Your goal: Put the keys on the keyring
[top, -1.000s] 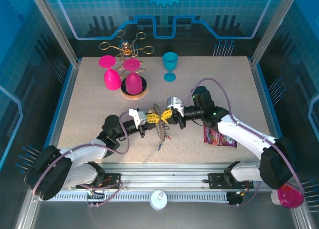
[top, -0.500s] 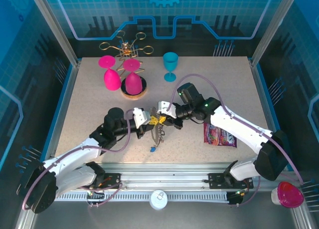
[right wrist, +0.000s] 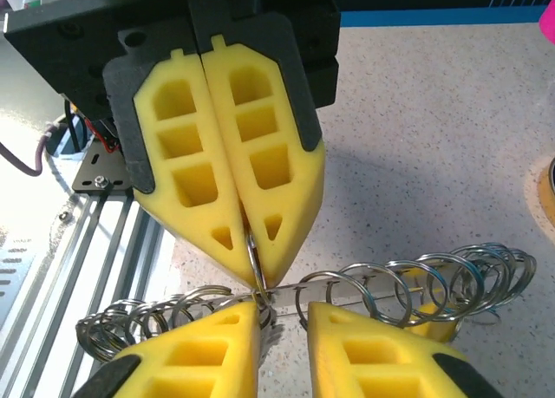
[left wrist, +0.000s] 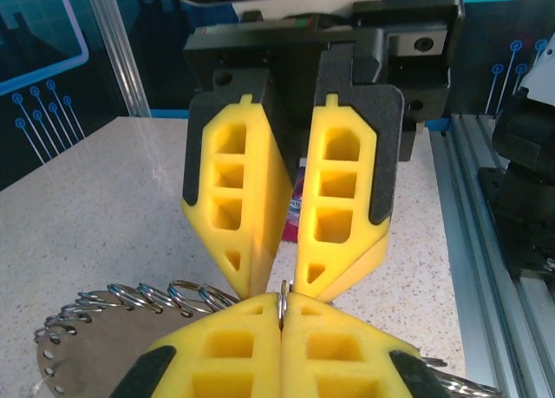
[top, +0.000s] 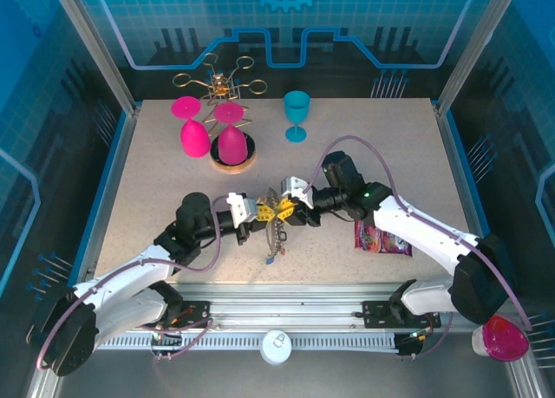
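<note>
the left gripper [right wrist: 251,268] clenches a silvery ring [right wrist: 254,255] of the dark fringed loop keyring [left wrist: 95,359], its ring row lying crosswise before the right gripper's [right wrist: 284,318] parted fingers.

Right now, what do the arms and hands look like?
Both arms: white link shells, black joints, a purple cable looping along each. Left hand and right hand: black bodies, yellow wedge-shaped fingers with rectangular cut-outs, black backing plates.
</note>
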